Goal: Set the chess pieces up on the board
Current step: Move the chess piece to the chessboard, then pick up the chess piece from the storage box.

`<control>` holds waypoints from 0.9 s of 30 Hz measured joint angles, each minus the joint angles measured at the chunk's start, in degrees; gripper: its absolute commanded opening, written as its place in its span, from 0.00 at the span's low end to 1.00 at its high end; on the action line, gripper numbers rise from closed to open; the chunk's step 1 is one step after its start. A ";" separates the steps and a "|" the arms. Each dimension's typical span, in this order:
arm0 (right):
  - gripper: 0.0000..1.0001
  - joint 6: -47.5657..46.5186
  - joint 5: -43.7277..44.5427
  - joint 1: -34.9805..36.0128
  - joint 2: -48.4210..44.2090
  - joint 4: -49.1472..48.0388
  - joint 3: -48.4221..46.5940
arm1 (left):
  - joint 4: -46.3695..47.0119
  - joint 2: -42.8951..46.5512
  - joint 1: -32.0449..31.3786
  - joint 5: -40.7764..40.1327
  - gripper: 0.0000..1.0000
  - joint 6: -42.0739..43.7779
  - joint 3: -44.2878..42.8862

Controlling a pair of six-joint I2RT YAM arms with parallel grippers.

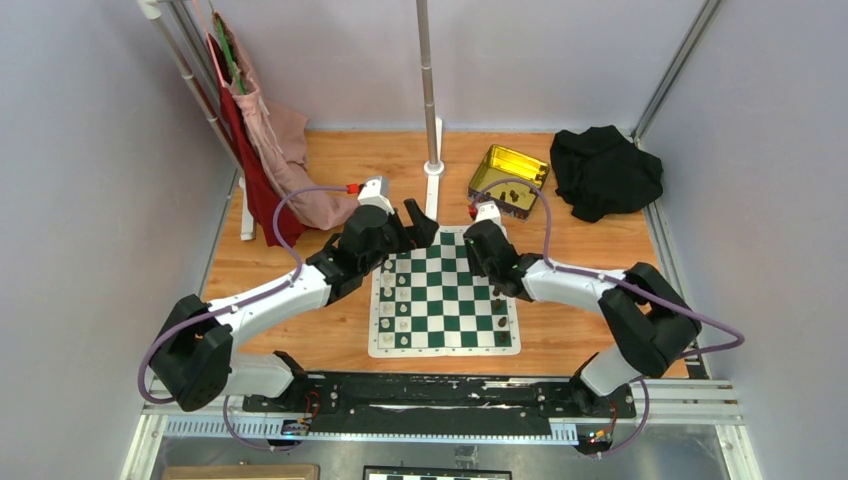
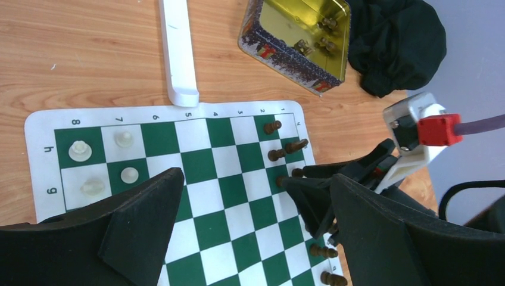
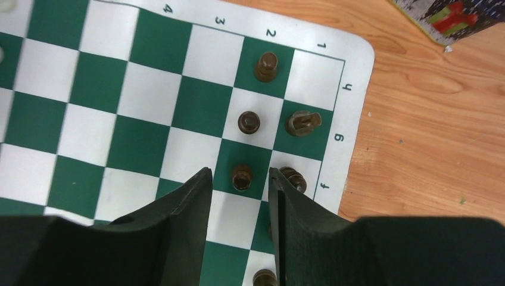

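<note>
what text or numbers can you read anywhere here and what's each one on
"8 7 6 5 4 3 2 1": numbers along the far white border of the board.
"h g f": letters on its side borders.
No readable words on the gold tin; its wall shows only a printed pattern.
In the top view the board markings are too small to read.

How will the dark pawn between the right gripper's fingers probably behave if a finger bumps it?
The dark pawn probably tips easily: it stands on a narrow base, free between the fingers of the open right gripper. Once down, its round body would likely roll on the flat board. It looks rigid and small, so probably light.
</note>
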State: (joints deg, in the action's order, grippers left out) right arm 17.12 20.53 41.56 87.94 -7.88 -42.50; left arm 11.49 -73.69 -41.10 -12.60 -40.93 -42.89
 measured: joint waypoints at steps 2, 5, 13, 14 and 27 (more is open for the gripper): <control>0.44 -0.55 -0.28 0.02 -1.68 0.83 -0.26 | 0.00 0.00 -0.13 -0.02 1.00 0.00 -0.28; 0.43 -1.38 -1.09 0.02 -3.76 2.64 -2.05 | 0.00 0.00 -0.20 -0.02 1.00 0.00 -0.96; 0.41 -5.14 -2.16 -1.66 -5.25 5.09 -12.15 | -0.04 -1.77 -0.28 -0.57 1.00 1.03 -5.55; 0.41 -5.46 -2.75 -3.02 -4.37 5.07 -14.10 | -0.04 -3.13 -0.28 -0.61 1.00 1.55 -7.15; 0.43 -6.67 -10.93 -23.32 26.27 14.64 -50.77 | -13.05 -32.50 8.22 7.50 1.00 4.35 -43.74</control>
State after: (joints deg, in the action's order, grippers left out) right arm 10.46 9.61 18.24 114.21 6.76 -93.27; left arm -1.56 -106.19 -32.88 -5.10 -36.58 -86.63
